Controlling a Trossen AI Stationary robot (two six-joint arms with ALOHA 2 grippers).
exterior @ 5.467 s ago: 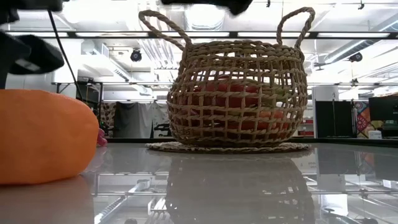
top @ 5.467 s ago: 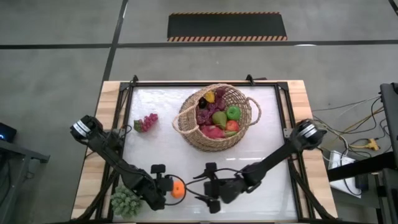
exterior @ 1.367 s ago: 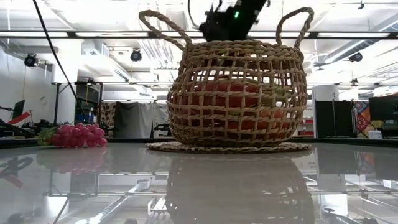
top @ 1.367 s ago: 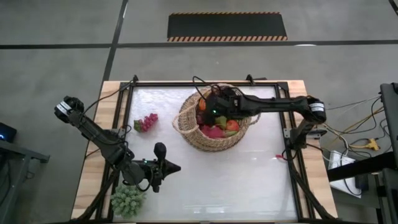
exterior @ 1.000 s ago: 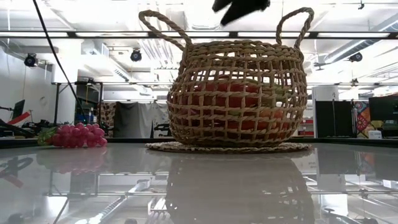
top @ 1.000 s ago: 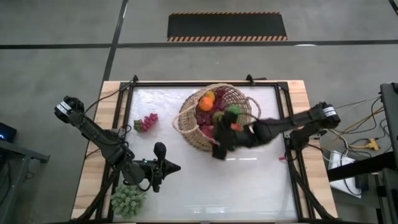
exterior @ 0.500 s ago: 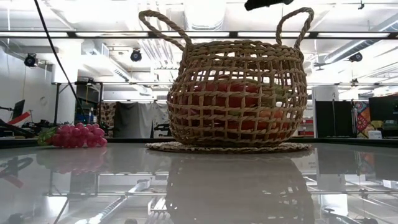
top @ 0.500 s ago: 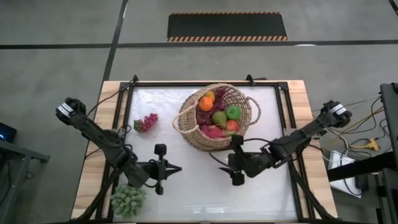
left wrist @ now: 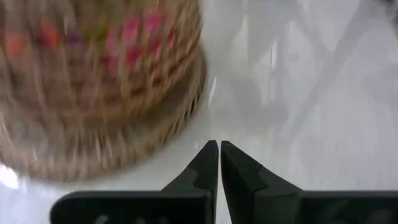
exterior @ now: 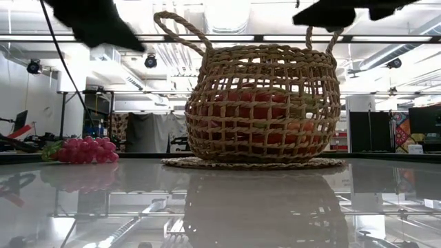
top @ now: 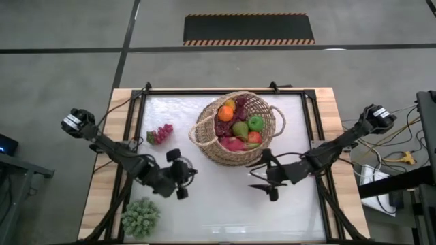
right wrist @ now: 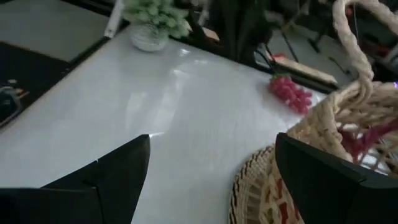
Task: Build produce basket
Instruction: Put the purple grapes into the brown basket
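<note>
Low view — glossy table [exterior: 275,207], basket [exterior: 265,103] — workshop behind.

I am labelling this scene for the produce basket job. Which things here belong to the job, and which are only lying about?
Belong to the job:
- basket, holding the orange, green apple and pear
- red grape bunch, on the table left of the basket
- left pincer, shut
- right pincer, open, empty

Lying about:
- green plant at the table's near-left corner

Robotics lab or workshop, concrete floor [top: 61,88], hazard-striped mat [top: 248,29], ceiling strip lights [exterior: 83,38]
</note>
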